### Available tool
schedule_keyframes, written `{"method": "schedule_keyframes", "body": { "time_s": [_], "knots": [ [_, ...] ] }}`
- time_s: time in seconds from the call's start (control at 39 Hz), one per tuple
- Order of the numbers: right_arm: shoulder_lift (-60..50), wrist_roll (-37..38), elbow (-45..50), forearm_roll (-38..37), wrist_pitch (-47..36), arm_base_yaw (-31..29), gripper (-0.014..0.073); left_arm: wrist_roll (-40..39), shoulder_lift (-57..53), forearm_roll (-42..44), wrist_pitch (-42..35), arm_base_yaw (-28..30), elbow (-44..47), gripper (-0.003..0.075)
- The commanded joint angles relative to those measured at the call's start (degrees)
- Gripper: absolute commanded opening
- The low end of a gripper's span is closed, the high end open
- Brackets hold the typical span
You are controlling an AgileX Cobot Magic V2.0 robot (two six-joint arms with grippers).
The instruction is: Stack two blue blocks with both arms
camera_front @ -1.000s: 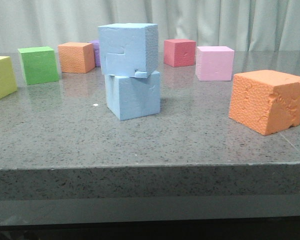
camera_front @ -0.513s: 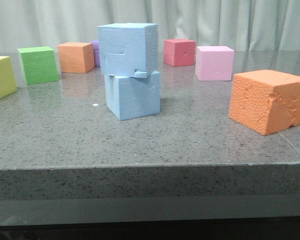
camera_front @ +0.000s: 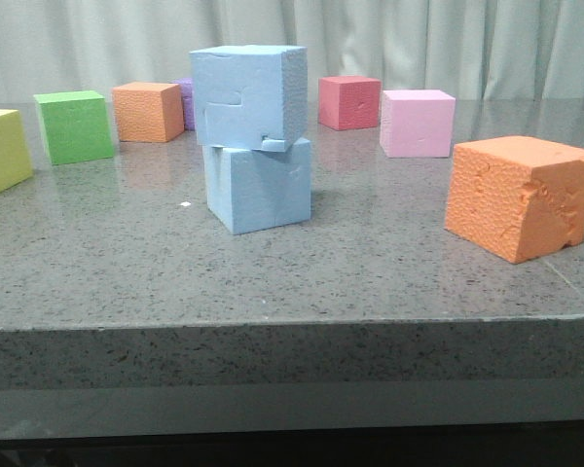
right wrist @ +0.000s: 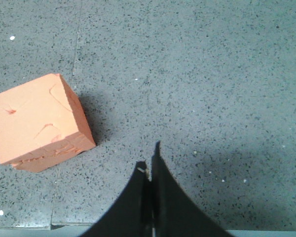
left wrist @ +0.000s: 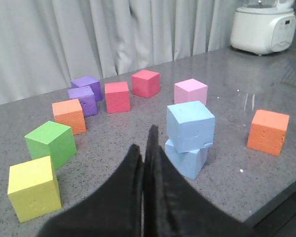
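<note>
Two pale blue blocks stand stacked in the middle of the grey table. The upper blue block [camera_front: 248, 94] rests on the lower blue block [camera_front: 260, 185], turned a little and overhanging its left side. The stack also shows in the left wrist view, upper block [left wrist: 191, 125] on lower block [left wrist: 187, 159]. My left gripper [left wrist: 144, 140] is shut and empty, pulled back from the stack. My right gripper [right wrist: 149, 159] is shut and empty above bare table, near the front edge. Neither gripper shows in the front view.
A large orange cube [camera_front: 521, 197] sits at the front right, also in the right wrist view [right wrist: 37, 122]. Behind stand yellow [camera_front: 0, 151], green [camera_front: 74, 125], orange [camera_front: 149, 111], red [camera_front: 349, 102] and pink [camera_front: 418, 123] cubes. Purple cubes [left wrist: 84, 94] and a white cooker [left wrist: 264, 27] lie farther back.
</note>
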Motion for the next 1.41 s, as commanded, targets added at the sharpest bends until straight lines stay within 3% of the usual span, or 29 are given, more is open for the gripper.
{"method": "schedule_keyframes", "body": {
  "time_s": [0.0,0.18,0.51,0.72,1.05,1.38],
  "knots": [
    [-0.7,-0.4,-1.3,-1.1,-3.0,-0.5,-0.0060,6.2,-1.4,-3.5,-7.1,0.3,1.1,-0.0020],
    [-0.7,-0.4,-1.3,-1.1,-3.0,-0.5,-0.0060,6.2,-8.3,-7.1,-9.3,7.2,7.8,-0.0020],
    [-0.7,-0.4,-1.3,-1.1,-3.0,-0.5,-0.0060,6.2,-17.9,-14.8,-10.5,31.8,21.0,-0.0020],
    [-0.7,-0.4,-1.3,-1.1,-2.6,-0.5,-0.0060,6.2,-18.1,-14.8,-15.8,41.8,28.3,-0.0020],
    [-0.7,-0.4,-1.3,-1.1,-2.6,-0.5,-0.0060,6.2,-18.1,-14.8,-30.5,44.9,38.9,-0.0020],
    [-0.7,-0.4,-1.3,-1.1,-2.6,-0.5,-0.0060,6.2,-18.0,-14.8,-29.8,44.9,38.8,-0.0020]
  ]
}}
